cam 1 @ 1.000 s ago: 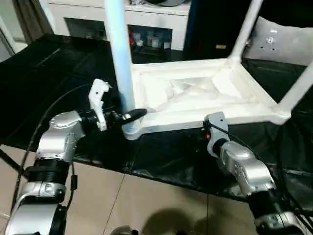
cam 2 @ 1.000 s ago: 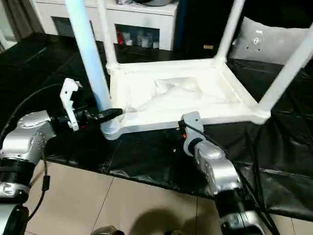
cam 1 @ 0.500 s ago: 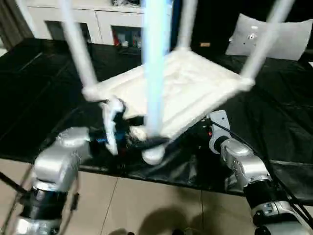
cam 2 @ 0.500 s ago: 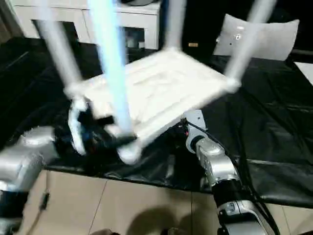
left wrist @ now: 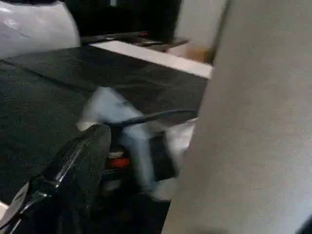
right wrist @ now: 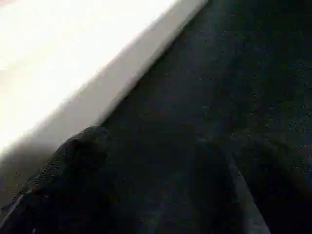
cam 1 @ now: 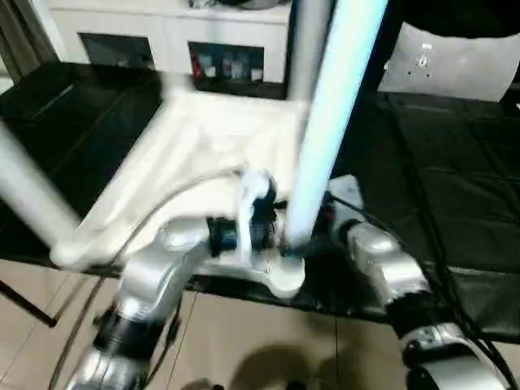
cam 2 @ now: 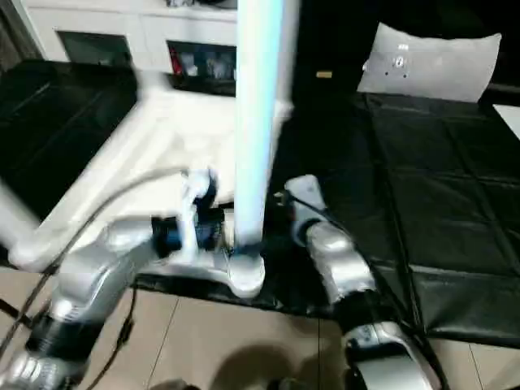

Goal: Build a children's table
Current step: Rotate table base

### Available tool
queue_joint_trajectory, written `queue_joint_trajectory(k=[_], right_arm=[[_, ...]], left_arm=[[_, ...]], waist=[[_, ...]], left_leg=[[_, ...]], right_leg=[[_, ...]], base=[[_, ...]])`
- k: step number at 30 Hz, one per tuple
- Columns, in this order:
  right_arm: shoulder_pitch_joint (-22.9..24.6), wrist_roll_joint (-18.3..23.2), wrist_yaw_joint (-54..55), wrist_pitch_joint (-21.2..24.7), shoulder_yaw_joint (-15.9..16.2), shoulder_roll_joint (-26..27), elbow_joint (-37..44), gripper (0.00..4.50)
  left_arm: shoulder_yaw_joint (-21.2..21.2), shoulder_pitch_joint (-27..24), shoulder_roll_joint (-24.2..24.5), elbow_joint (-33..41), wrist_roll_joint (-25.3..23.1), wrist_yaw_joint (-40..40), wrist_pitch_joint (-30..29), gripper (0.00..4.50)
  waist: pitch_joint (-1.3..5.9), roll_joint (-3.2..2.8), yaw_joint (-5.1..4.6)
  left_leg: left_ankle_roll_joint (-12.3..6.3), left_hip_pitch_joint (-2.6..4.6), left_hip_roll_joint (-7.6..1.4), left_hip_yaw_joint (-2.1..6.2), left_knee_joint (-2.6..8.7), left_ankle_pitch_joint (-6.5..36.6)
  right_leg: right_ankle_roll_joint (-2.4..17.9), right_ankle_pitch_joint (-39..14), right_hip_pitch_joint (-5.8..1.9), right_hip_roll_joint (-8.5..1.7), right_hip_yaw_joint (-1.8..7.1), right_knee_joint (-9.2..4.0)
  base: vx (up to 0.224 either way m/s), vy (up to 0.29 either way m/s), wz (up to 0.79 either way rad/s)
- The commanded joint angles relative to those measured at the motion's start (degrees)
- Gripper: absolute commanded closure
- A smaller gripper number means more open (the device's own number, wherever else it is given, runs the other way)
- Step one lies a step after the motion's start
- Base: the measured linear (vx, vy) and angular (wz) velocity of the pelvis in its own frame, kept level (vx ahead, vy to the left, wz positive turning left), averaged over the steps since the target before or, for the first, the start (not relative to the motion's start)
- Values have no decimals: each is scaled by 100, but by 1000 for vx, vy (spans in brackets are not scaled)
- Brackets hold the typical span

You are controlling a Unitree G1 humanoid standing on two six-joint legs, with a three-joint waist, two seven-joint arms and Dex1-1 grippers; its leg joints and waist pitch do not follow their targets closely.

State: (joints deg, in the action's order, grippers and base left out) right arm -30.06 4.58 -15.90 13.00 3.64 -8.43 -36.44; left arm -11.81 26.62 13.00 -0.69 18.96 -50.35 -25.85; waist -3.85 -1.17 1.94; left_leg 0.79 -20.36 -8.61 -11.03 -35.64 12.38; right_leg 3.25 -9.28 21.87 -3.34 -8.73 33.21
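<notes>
Gleaming white ribbed plastic table [cam 1: 195,154]

Blur and cropped legs

I see the upturned white plastic table [cam 1: 203,154] smeared by motion; its tall round legs [cam 2: 258,122] run off the top edge, and my left gripper [cam 1: 272,231] sits half-hidden behind one.

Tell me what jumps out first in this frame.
The upside-down white children's table on the black-covered surface, its legs pointing up. One pale leg rises right in front of the camera from the near corner socket. The silver left arm's tool sits hard against that leg's base, and the right arm is just beside the same corner.
</notes>
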Motion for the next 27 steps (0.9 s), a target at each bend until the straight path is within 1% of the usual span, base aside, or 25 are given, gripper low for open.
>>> queue_joint_trajectory(k=[1, 2, 3, 4, 5, 6, 8, 9, 10, 11, 12, 13, 14, 15, 16, 17, 18, 19, 20, 21, 22, 23, 24, 25, 27], right_arm=[[19, -38, 50, -47, -178, -146, -68, 0], [40, -38, 60, -52, -203, -181, -76, 0], [73, -35, 57, -57, -232, -239, -75, 0], [127, -38, 79, -72, -283, -333, -59, 0], [130, -39, 80, -74, -286, -338, -59, 0], [166, -41, 85, -95, -322, -397, -51, 0], [220, -27, 53, -105, -364, -482, -24, 0], [328, 7, -15, -105, -434, -623, 103, 0], [372, 21, -47, -108, -461, -670, 167, 0], [428, 49, -90, -128, -496, -709, 272, 0], [571, 170, -250, -110, -561, -755, 597, 0], [686, 282, -383, -69, -598, -764, 852, 0], [709, 305, -406, -58, -604, -763, 903, 0], [908, 463, -510, 92, -640, -754, 1349, 0], [1015, 537, -559, 178, -647, -749, 1585, 0], [1078, 579, -587, 231, -649, -746, 1724, 0], [1170, 627, -597, 302, -664, -735, 1921, 0], [1238, 666, -594, 359, -681, -725, 2070, 0], [1363, 745, -605, 424, -683, -737, 2331, 0], [1419, 779, -613, 452, -682, -744, 2447, 0], [1624, 873, -658, 584, -681, -781, 2880, 0], [1756, 921, -712, 675, -668, -826, 3169, 0], [1845, 952, -751, 738, -659, -857, 3365, 0], [1983, 975, -827, 870, -627, -928, 3673, 0], [2126, 1028, -944, 993, -578, -1027, 3967, 0]], left_arm=[[158, 91, 194, -241, -229, 102, 198, 3], [149, 111, 229, -269, -245, 107, 247, 3], [146, 141, 256, -323, -303, 163, 331, 3], [125, 179, 289, -401, -447, 308, 462, 3], [124, 180, 289, -408, -457, 315, 472, 3], [111, 199, 279, -484, -590, 422, 594, 3], [104, 211, 238, -570, -725, 556, 739, 3], [129, 127, 141, -474, -694, 625, 769, 3], [140, 86, 105, -426, -652, 635, 777, 3], [174, 13, 54, -324, -546, 623, 727, 3], [242, -188, -19, -104, -318, 595, 633, 3], [262, -338, -33, 29, -206, 582, 599, 3], [266, -368, -33, 54, -189, 581, 590, 3], [315, -623, -33, 203, -83, 596, 568, 3], [361, -758, -39, 262, -45, 633, 568, 3], [391, -838, -45, 292, -27, 659, 575, 3], [396, -959, -10, 331, -40, 694, 518, 3], [374, -1054, 43, 355, -95, 709, 510, 3], [368, -1207, 109, 413, -178, 756, 524, 3], [371, -1275, 134, 443, -210, 779, 529, 3], [453, -1486, 206, 596, -242, 885, 432, 3], [506, -1596, 289, 682, -273, 909, 395, 3], [540, -1668, 349, 738, -294, 922, 375, 3], [540, -1742, 492, 811, -347, 912, 395, 3], [480, -1783, 689, 824, -405, 784, 377, 3]], waist=[[410, 54, 28], [419, 64, 28], [425, 60, 33], [430, 37, 40], [432, 41, 43], [428, 56, 41], [417, 55, 41], [413, 48, 43], [406, 50, 57], [411, 58, 62], [413, 21, 73], [415, -16, 79], [428, 5, 67], [427, -32, 60], [417, -28, 55], [418, -8, 48], [414, -12, 43], [401, -54, 55], [384, -67, 48], [386, -57, 46], [384, -76, 45], [388, -71, 48], [376, -72, 47], [379, -77, 57], [358, -84, 43]], left_leg=[[-148, 45, -535, 298, 433, 885], [-155, 38, -540, 296, 428, 816], [-160, 31, -539, 293, 426, 769], [-185, 34, -541, 285, 419, 726], [-204, 29, -538, 283, 416, 702], [-223, 23, -546, 282, 419, 705], [-231, 21, -527, 275, 412, 779], [-234, 24, -523, 271, 408, 811], [-231, 37, -521, 259, 397, 856], [-232, 35, -519, 264, 396, 851], [-246, 25, -546, 277, 408, 883], [-258, 7, -562, 297, 418, 892], [-269, 14, -568, 297, 423, 897], [-300, 7, -565, 303, 426, 899], [-329, -3, -568, 299, 431, 916], [-352, -3, -554, 295, 431, 946], [-362, 9, -537, 286, 428, 973], [-340, 41, -532, 279, 427, 1062], [-307, 51, -527, 291, 441, 1169], [-301, 56, -532, 296, 448, 1191], [-272, 58, -533, 302, 450, 1246], [-257, 63, -538, 308, 455, 1267], [-255, 59, -538, 310, 459, 1289], [-259, 50, -542, 322, 475, 1292], [-255, 77, -517, 318, 477, 1429]], right_leg=[[361, -2333, -292, -728, 505, -492], [388, -2218, -295, -733, 515, -473], [421, -2140, -298, -734, 517, -453], [464, -2040, -294, -733, 519, -448], [481, -1990, -291, -725, 518, -446], [522, -1975, -295, -728, 516, -447], [507, -2132, -300, -734, 506, -475], [486, -2209, -300, -737, 501, -490], [420, -2355, -295, -739, 497, -528], [403, -2386, -297, -739, 494, -527], [386, -2345, -299, -733, 486, -522], [399, -2252, -310, -740, 483, -504], [410, -2191, -302, -725, 483, -502], [460, -2050, -300, -711, 486, -481], [457, -2034, -298, -708, 490, -492], [451, -2101, -301, -711, 484, -501], [441, -2199, -286, -701, 474, -521], [383, -2384, -260, -686, 468, -573], [292, -2569, -258, -668, 447, -598], [250, -2612, -256, -665, 444, -603], [193, -2686, -245, -665, 443, -607], [174, -2696, -248, -670, 444, -611], [140, -2720, -243, -660, 448, -614], [88, -2704, -252, -654, 451, -602], [10, -2905, -220, -645, 434, -646]], base=[[0, 0, 0], [0, 0, 0], [0, 0, 0], [0, 0, 0], [0, 0, 0], [0, 0, 0], [0, 0, 0], [0, 0, 0], [0, 0, 0], [0, 0, 0], [0, 0, 0], [0, 0, 0], [0, 0, 0], [0, 0, 0], [0, 0, 0], [0, 0, 0], [0, 0, 0], [0, 0, 0], [0, 0, 0], [0, 0, 0], [0, 0, 0], [0, 0, 0], [0, 0, 0], [0, 0, 0], [0, 0, 0]])
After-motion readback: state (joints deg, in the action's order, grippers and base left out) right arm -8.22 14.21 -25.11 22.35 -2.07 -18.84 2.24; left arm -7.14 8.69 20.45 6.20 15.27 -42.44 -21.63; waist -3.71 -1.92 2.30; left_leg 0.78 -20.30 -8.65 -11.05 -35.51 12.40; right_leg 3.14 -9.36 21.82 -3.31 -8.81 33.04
